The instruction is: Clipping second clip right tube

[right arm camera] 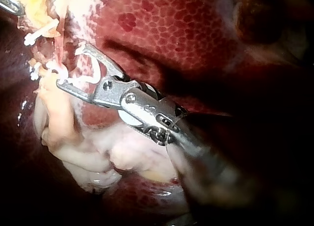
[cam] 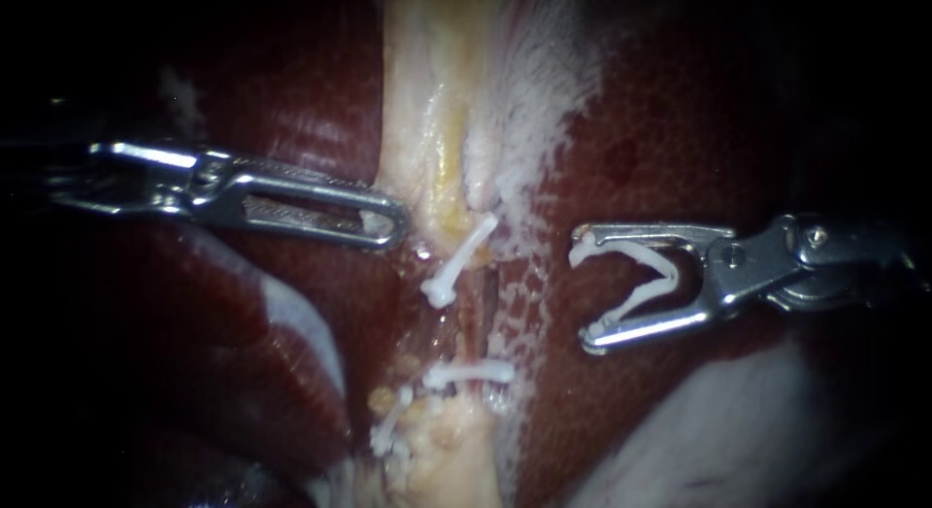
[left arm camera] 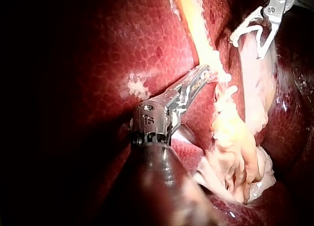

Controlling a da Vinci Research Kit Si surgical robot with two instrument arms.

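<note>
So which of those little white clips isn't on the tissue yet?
The open clip, spread in a V and carried by the right instrument; the other clips are clamped shut across the tissue.

Left instrument (cam: 390,222) left of tube (cam: 476,314), two clips (cam: 470,374) across tube, right instrument (cam: 587,289) with loaded clip (cam: 643,273) on its right

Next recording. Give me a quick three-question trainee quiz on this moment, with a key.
1. True or false: the open clip already sits around the tube.
2. In the endoscope view, the left instrument has its tip: A) against the pale tissue, just above the upper placed clip; B) inside the open clip; C) on the lower placed clip.
3. Short answer: which instrument carries the open clip?

Key: 1 false, it hangs apart from the tube, over the liver. 2 A. 3 the right instrument, between its jaws.
</note>
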